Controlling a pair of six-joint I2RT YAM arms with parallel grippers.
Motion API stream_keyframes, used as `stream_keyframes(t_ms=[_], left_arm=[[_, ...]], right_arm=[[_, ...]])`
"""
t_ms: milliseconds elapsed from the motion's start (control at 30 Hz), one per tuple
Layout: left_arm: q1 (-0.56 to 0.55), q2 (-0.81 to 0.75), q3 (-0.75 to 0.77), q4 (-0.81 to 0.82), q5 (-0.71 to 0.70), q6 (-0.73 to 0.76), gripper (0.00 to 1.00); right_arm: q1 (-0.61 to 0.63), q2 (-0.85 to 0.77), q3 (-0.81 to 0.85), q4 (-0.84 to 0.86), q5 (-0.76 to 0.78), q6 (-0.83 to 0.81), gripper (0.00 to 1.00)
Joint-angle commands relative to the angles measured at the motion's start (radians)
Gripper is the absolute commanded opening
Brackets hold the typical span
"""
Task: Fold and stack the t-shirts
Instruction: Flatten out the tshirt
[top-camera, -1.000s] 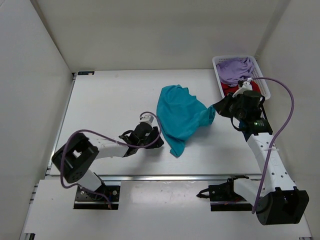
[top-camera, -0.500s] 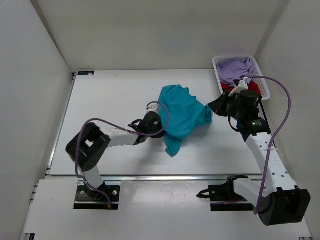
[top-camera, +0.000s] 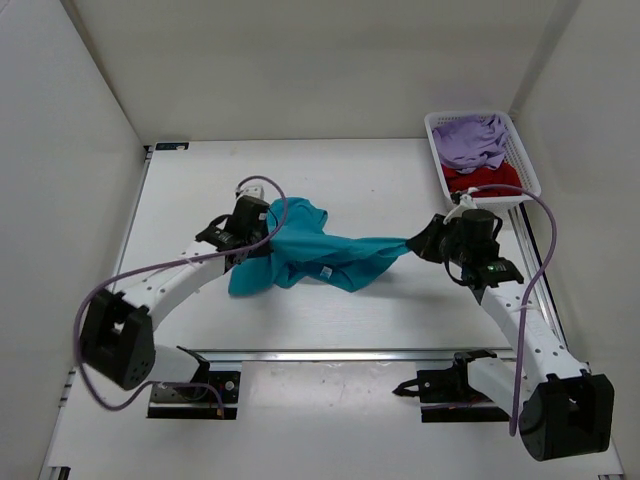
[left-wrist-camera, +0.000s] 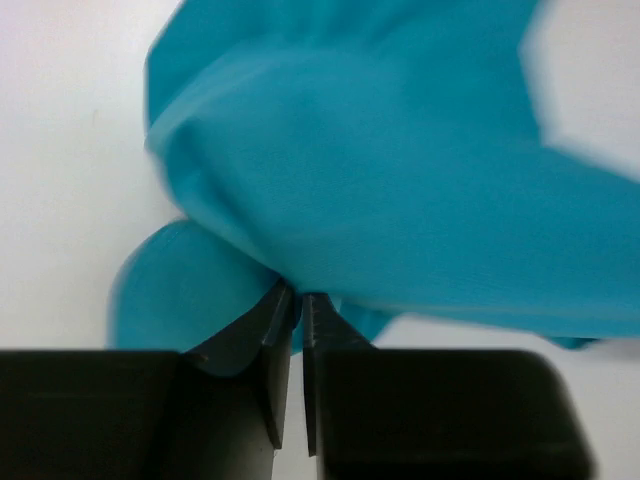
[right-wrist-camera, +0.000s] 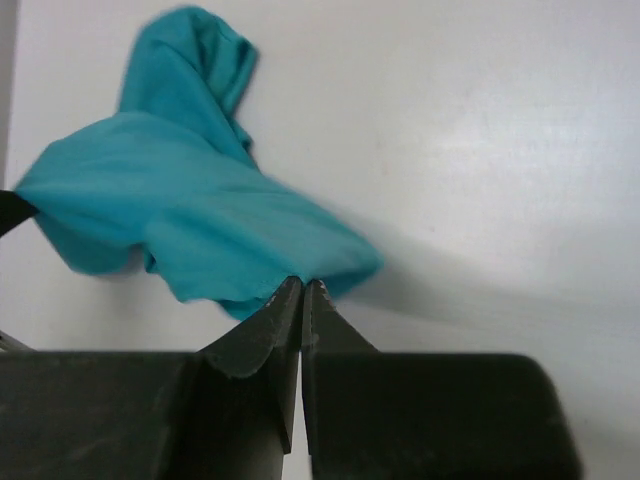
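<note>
The left gripper (top-camera: 254, 243) has dragged the teal t-shirt (top-camera: 322, 258) leftward.

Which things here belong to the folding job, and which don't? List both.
Job:
- teal shirt, stretched between the left gripper and the right gripper, both shut on it
- lavender shirt
- red shirt

Not the job:
- basket holding the lavender and red shirts
- table

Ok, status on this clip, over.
Left gripper and right gripper shut on teal shirt, stretched between them. Lavender shirt and red shirt in basket. Nothing in the way.
</note>
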Motion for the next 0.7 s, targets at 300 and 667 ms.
stream_keyframes(t_ms=[300,667], left_arm=[[0.284,-0.130,-0.275,0.154,0.192,-0.125,0.39],[0.364,-0.647,-0.760,0.091,0.269,-0.331,0.36]], right_arm=[[0.061,0.008,-0.041,0.031,0.080,0.035,0.01],[0.162,-0.021,-0.110,0.071,0.089,0.056,0.00]])
